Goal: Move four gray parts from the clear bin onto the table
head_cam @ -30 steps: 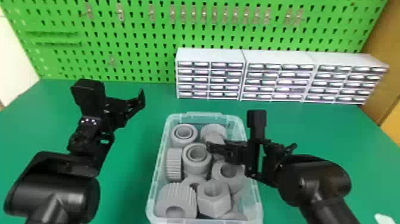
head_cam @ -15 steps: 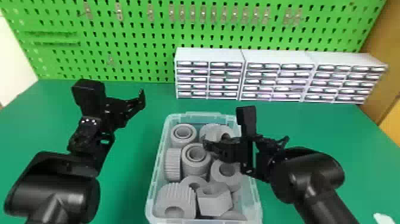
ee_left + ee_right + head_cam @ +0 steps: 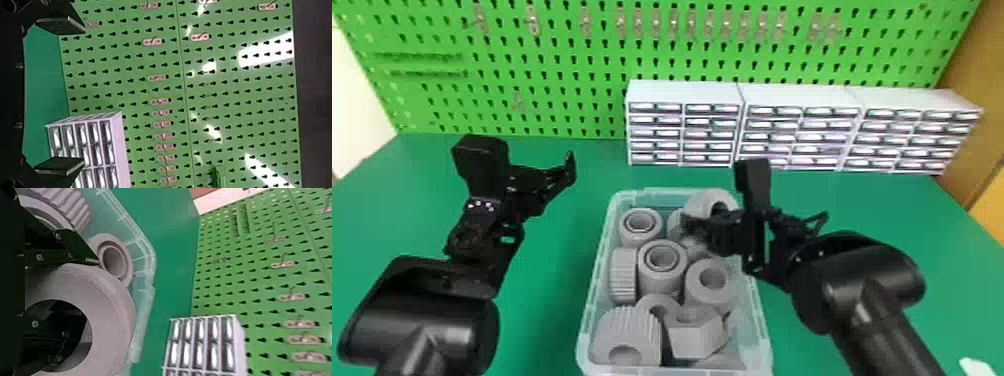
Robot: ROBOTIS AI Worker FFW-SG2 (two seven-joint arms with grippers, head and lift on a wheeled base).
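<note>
Nine or more gray parts are in view at the clear, rectangular plastic bin (image 3: pixel 585 325), which sits in the near middle of the green worktop (image 3: pixel 547 320). Overlaps keep the exact total from being certain.

Of these, one hexagonal gray nut (image 3: pixel 699 340) lies at the near end, beside a ribbed gray cylinder (image 3: pixel 632 325). A second ribbed gray piece (image 3: pixel 622 275) lies along the left wall. Two gray cylinders with nested rims sit farther in, one (image 3: pixel 639 237) at the far left, the other (image 3: pixel 659 280) nearer the middle. A round gray part with a wide hole (image 3: pixel 702 295) lies to the right.

At the bin's far right end, the right pincer (image 3: pixel 704 215) is clenched on the wall of one thick gray ring (image 3: pixel 113 317), one finger inside its hole and the other outside.

The left pincer (image 3: pixel 552 182) is over the worktop, left of the bin, released and empty, its two fingers wide apart.

Three white drawer cabinets (image 3: pixel 682 92) stand side by side at the far right, before one green pegboard (image 3: pixel 572 65).
</note>
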